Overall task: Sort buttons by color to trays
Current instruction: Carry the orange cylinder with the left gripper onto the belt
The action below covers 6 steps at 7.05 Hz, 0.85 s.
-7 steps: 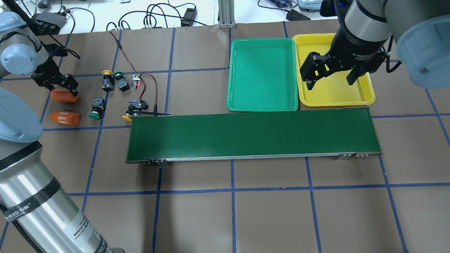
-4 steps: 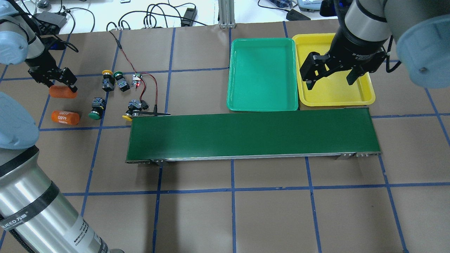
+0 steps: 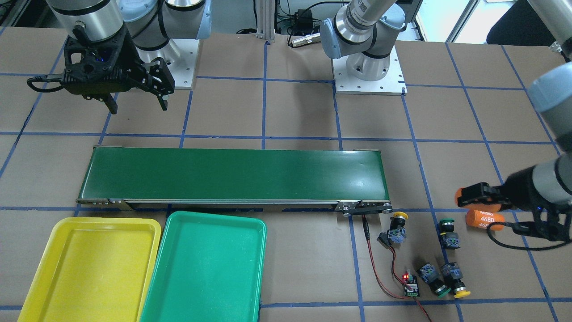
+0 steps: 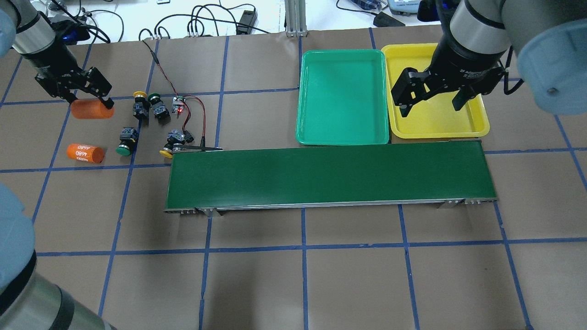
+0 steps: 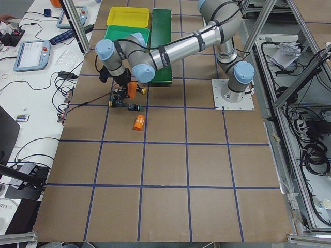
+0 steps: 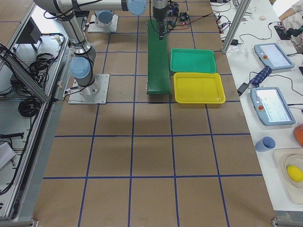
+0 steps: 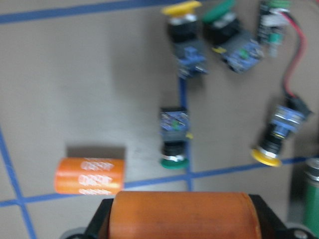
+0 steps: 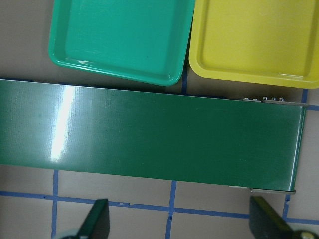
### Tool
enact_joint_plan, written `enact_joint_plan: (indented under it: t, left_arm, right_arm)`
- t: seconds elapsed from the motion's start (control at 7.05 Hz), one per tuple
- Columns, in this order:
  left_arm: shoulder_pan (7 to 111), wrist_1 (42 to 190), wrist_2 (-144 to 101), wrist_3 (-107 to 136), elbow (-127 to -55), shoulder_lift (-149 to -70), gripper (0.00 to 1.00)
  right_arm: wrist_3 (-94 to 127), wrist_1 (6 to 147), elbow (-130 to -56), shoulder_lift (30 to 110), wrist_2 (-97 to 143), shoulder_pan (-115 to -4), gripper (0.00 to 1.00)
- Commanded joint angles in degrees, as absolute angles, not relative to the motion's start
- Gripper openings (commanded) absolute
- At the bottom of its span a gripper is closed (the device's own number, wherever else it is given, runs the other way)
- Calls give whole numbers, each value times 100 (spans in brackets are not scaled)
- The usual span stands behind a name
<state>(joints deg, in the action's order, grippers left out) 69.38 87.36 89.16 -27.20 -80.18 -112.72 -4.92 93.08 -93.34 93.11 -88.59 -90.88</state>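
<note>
One orange cylinder (image 4: pixel 91 111), clamped in closed left end effector (image 4: pixel 91 102)

The green tray (image 8: pixel 119 40), upper left, lies just beside the yellow tray (image 8: pixel 256 40), upper right, above the conveyor belt (image 8: pixel 149 134); the right pincer (image 8: pixel 182 221) gapes wide at bottom.

The shallow green plastic tray (image 4: pixel 341 91) and shallow yellow plastic tray (image 4: pixel 431 123) are smooth and glossy. The long dark-green conveyor belt (image 4: pixel 328 176) has a smooth, faintly shiny skin and a bare metal side rail (image 4: pixel 321 205). The brown paper-like table cover (image 4: pixel 357 288) is matt, crossed by blue tape lines (image 4: pixel 303 275). The orange cylinder (image 7: pixel 182 214) low in the left wrist view looks smooth and matt.
</note>
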Motion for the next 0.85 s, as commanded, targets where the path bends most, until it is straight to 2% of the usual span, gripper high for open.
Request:
enact_joint_plan:
  t: [0.0,0.14,0.71]
  left_arm:
    - [7485,7434,8912,-2208,-9722,-10374,0]
    - [7767,6731,8903,-2032,-10104,-10284,0]
    - [8349,6663,8947,-1907,-10589,-10327,0]
  right_arm:
    - [-492,9308,-9334,9316,-8859,-9088,100]
    - [-492,9308,-9334,9316,-8859,-9088,100]
    - [-492,9308,-9334,9316,-8859,-9088,100]
